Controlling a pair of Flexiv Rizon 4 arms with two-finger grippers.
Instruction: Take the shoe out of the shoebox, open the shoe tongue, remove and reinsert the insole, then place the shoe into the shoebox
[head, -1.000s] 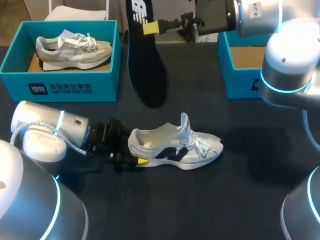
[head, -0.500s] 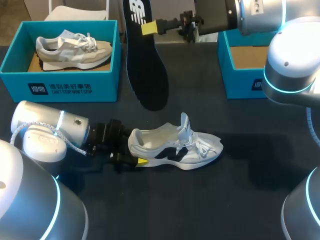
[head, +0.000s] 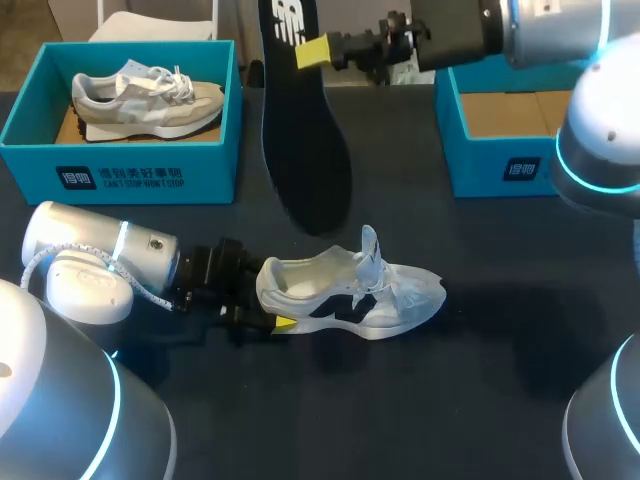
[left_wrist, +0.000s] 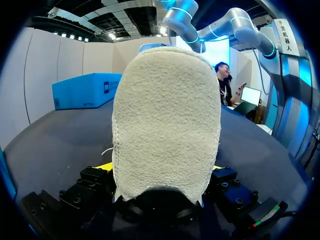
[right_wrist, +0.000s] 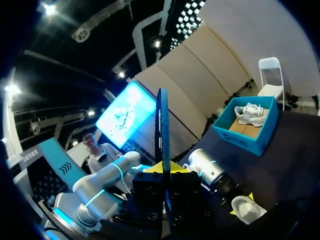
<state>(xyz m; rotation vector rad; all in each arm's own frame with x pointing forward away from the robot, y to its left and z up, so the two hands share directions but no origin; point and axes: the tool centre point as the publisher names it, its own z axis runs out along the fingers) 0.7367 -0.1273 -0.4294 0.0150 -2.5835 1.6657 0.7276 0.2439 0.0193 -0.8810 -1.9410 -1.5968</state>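
The right gripper (head: 318, 52) pinches the insole (head: 305, 150) at its heel end, the toe hanging below, over the shoe (head: 350, 295) — whose heel the left gripper (head: 268, 318) seems to clamp. Lowered off-line, the limp toe could snag the tongue (head: 370, 250) and buckle.

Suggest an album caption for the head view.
The right jaws hold a black insole over the white shoe, its heel clamped in the left jaws.

Left claw (head: 270, 306) low, right claw (head: 311, 51) aloft, clamped

White shoe (head: 350, 295) sits upright, tongue raised — black insole (head: 305, 130) hangs vertically aloft.
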